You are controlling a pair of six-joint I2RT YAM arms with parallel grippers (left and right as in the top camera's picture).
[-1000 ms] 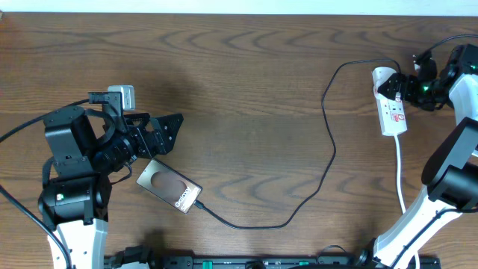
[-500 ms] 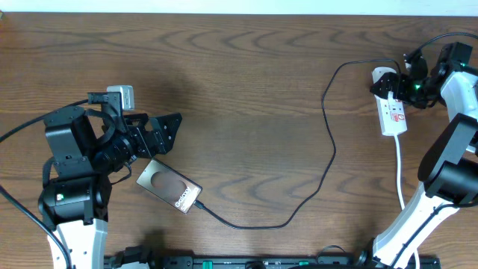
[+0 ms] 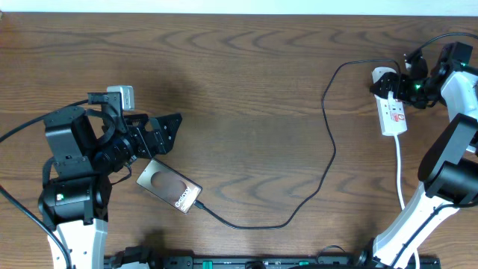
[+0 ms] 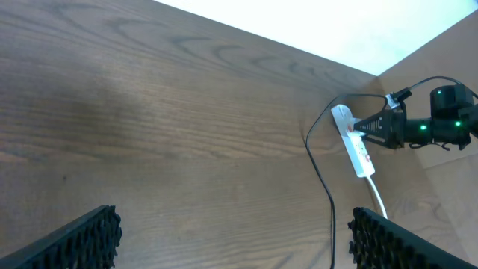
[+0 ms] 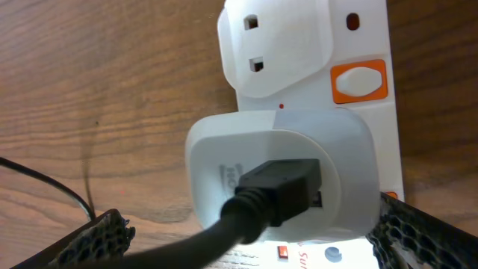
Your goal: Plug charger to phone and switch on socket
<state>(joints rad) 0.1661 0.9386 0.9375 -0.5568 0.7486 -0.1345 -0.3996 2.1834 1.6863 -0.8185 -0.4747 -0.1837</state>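
Clearly the charger cable [image 3: 328, 161] sits in the phone [image 3: 168, 187], flat on the desk [image 3: 246, 90] near-left, long axis diagonal, port end pointing near-right. Left jaws hang wide open, empty, just beyond it, out of the way. Right jaws, spread and holding nothing, flank the white adapter [image 5: 280, 175] on the power strip [image 3: 393, 112] far right, probably lining up an orange switch [image 5: 358, 81]; strip runs near-to-far.

Dark wood-grain table [image 3: 246, 90]. The phone [image 3: 169, 187] lies flat near its left side, back up and skewed. The charger [image 3: 328, 161] winds from the phone's corner across the middle to the socket [image 3: 391, 110] at far right, whose white cord [image 3: 399, 175] trails toward the near edge
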